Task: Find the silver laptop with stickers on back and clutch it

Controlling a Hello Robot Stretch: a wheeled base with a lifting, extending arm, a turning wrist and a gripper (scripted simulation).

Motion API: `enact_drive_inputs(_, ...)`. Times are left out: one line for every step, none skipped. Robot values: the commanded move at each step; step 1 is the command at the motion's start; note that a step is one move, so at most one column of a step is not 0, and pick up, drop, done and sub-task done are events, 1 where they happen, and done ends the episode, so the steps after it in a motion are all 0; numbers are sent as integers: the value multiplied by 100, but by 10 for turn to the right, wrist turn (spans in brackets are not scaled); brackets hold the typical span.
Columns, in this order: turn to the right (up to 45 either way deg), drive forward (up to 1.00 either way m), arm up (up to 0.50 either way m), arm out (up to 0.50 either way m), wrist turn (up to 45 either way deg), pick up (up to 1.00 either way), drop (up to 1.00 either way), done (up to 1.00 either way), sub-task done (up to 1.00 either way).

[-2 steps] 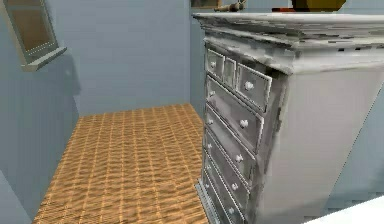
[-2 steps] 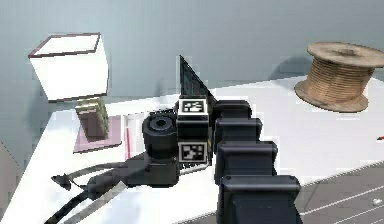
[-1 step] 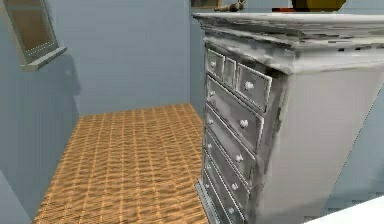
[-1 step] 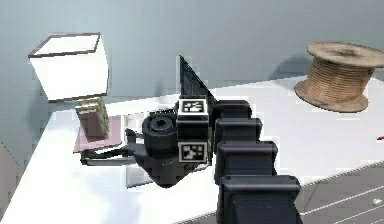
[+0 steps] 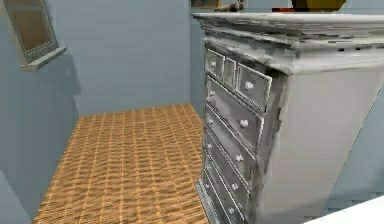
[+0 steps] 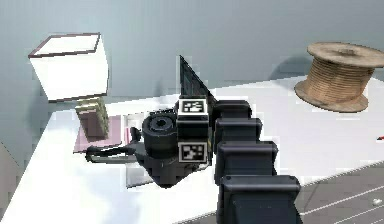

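In the arm side view a laptop stands on a white tabletop, its lid raised and seen almost edge-on as a thin dark panel. I cannot see any stickers on the laptop from this angle. The arm's dark bar rises from the bottom edge to two white marker squares. Left of them is the gripper, its thin fingers reaching left over a flat pinkish thing lying on the table. I cannot tell whether the gripper holds anything.
A table lamp with a white square shade stands at the table's left. A wooden spool sits at its right. In the forward view a tall white chest of drawers stands at the right, beside woven brown floor, blue walls and a window.
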Motion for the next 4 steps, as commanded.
enact_drive_inputs(0,0,-12,0,0,0,0,0,0)
enact_drive_inputs(0,0,0,0,0,100,0,0,0)
enact_drive_inputs(0,0,10,0,0,0,0,0,0)
enact_drive_inputs(0,0,0,0,0,0,0,100,0)
